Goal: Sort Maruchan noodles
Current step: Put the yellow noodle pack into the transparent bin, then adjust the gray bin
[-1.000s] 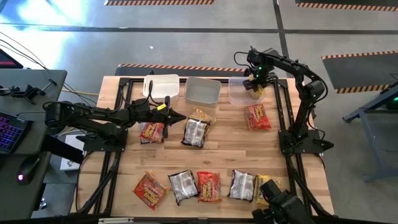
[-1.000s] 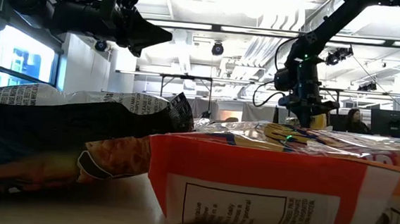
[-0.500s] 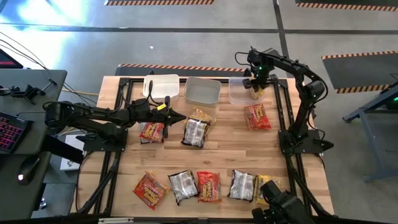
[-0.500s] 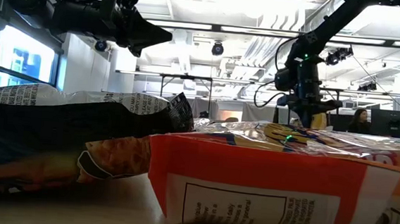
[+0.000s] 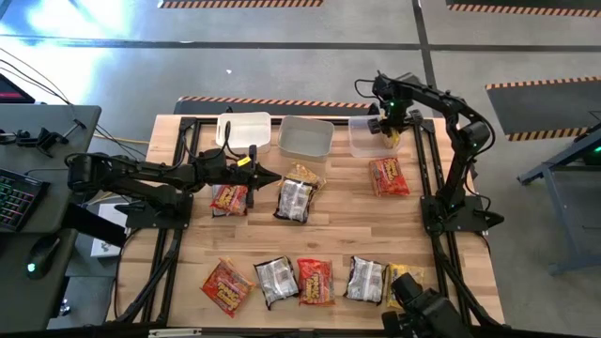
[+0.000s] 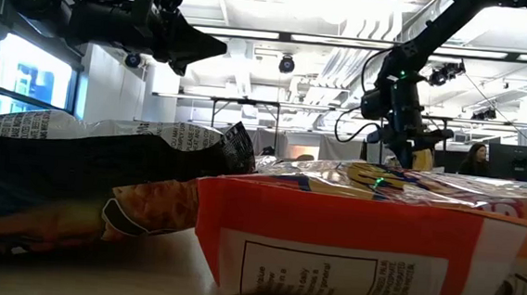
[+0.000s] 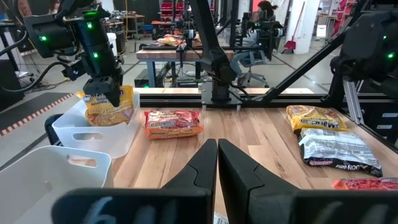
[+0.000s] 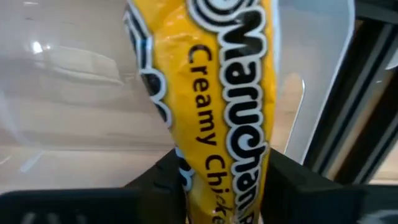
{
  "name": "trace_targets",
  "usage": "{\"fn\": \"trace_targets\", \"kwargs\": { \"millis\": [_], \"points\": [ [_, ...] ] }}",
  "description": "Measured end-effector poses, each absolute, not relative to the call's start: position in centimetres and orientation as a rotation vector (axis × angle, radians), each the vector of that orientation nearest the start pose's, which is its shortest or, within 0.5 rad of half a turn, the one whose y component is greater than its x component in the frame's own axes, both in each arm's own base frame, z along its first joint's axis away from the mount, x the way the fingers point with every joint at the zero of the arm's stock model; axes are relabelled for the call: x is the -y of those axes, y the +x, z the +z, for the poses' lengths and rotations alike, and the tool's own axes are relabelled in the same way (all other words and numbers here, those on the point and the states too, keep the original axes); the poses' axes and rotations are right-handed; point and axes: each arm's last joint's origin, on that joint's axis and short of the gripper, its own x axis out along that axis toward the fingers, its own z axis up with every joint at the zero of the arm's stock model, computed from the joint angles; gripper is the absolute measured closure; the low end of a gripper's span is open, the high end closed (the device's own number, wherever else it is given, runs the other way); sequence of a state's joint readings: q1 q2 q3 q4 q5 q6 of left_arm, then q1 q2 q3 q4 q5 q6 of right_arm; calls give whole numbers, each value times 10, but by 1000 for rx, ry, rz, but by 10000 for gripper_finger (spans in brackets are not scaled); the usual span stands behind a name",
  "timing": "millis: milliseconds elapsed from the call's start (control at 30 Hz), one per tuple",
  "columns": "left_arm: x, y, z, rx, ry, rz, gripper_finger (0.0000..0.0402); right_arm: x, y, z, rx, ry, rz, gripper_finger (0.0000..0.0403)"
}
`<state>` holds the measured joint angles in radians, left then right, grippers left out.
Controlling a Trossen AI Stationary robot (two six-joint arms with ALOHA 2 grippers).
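Note:
My right gripper (image 5: 386, 127) points down over the right-hand pale bin (image 5: 362, 141) at the table's far edge, shut on a yellow Maruchan packet (image 8: 211, 93). The left wrist view shows that packet (image 7: 111, 109) hanging at the bin's (image 7: 93, 134) mouth. My left gripper (image 5: 268, 176) is shut and level above the table's left middle, touching nothing. Red (image 5: 388, 176), silver (image 5: 295, 199) and other packets lie flat on the table. My right gripper pinches the yellow packet's upper end (image 8: 217, 168) between its two fingers, which come from above and point down. The packet hangs upright below them, its lower end (image 7: 109, 121) down inside the bin. Whether it touches the bin's floor cannot be told.
Two more pale bins (image 5: 243, 130) (image 5: 304, 137) stand along the far edge. A red packet (image 5: 228, 198) lies under my left arm. Several packets lie in a row along the near edge (image 5: 315, 280), with a yellow one (image 5: 404, 282) at its right end.
My right gripper has rolled a little about its downward line while staying over the right bin, and the yellow packet has turned with it.

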<state>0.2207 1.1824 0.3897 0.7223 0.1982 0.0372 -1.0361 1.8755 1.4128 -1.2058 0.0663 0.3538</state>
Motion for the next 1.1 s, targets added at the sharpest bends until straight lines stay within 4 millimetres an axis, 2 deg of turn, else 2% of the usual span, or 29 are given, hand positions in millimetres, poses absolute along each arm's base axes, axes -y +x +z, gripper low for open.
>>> {"fn": "trace_targets", "kwargs": {
  "millis": [200,333,500,767,967,1100],
  "points": [
    [-45,226,209,-69,23,21,395,289,171,203,-1413,1052,-1116,192],
    [-45,226,209,-69,23,21,395,289,171,204,-1409,1058,-1120,179],
    [-45,226,209,-69,23,21,395,288,169,214,-1375,1009,-1159,194],
    [-45,226,208,-71,22,22,395,278,162,251,-1257,882,-1151,210],
    [-45,226,205,-103,15,21,395,258,156,287,-1197,735,-1088,214],
    [-45,226,202,-134,32,19,395,238,158,303,-1114,593,-1069,246]
  ]
}}
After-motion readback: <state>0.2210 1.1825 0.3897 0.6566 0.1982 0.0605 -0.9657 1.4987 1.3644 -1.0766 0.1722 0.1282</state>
